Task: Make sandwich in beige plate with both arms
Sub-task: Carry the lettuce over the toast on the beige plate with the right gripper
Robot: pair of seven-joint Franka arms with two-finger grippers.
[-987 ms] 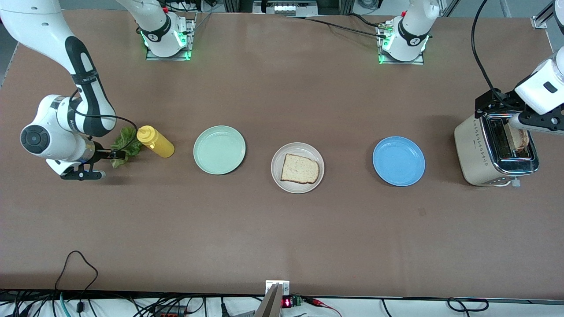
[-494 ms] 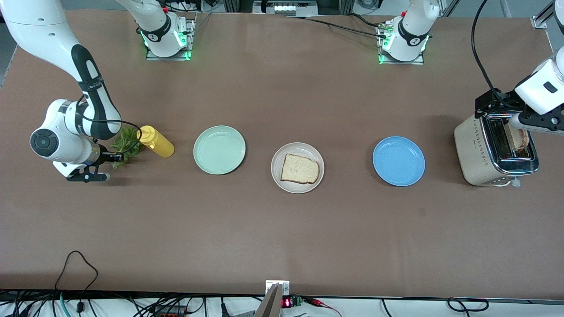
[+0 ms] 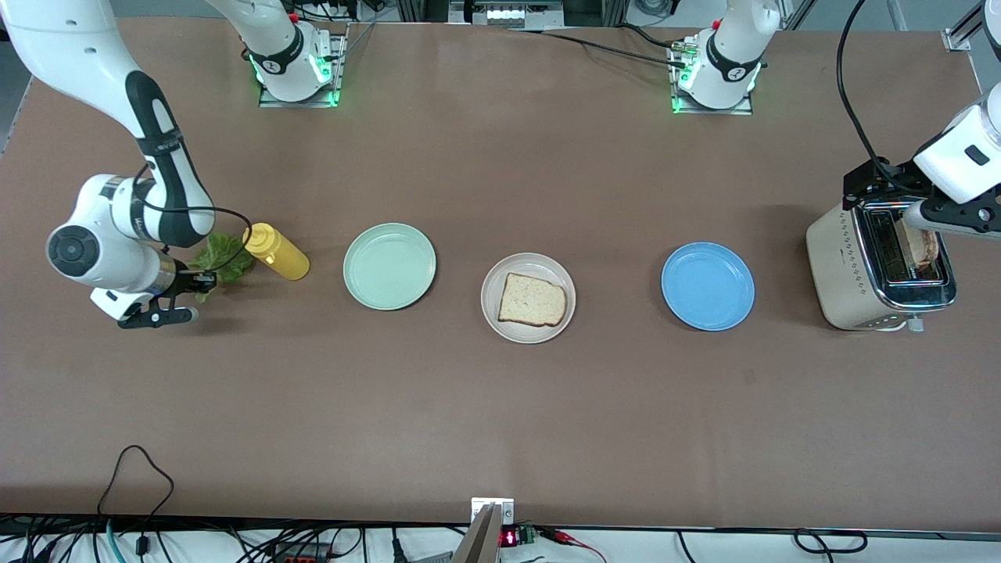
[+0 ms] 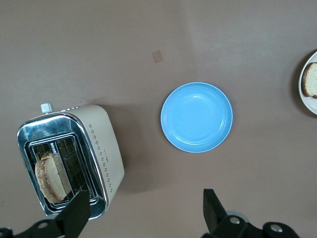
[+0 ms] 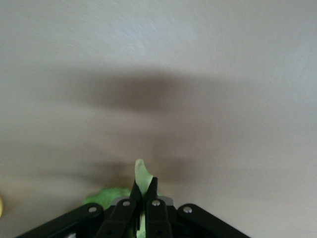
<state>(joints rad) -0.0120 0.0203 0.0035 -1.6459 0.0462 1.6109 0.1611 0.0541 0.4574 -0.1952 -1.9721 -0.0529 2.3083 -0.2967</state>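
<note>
Right gripper (image 5: 144, 191), jaws pinching the lettuce (image 3: 221, 256) edge between them beside the bottle (image 3: 276, 252). Left gripper (image 4: 143, 213), jaws spread, hangs over the toaster (image 3: 878, 266), whose toast (image 4: 51, 177) stands below. Bread (image 3: 532, 300) waits on the beige plate (image 3: 497, 322), well apart from both.

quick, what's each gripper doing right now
Left gripper: open, holding nothing, over the toaster.
Right gripper: shut on the lettuce leaf, beside the yellow bottle.
</note>
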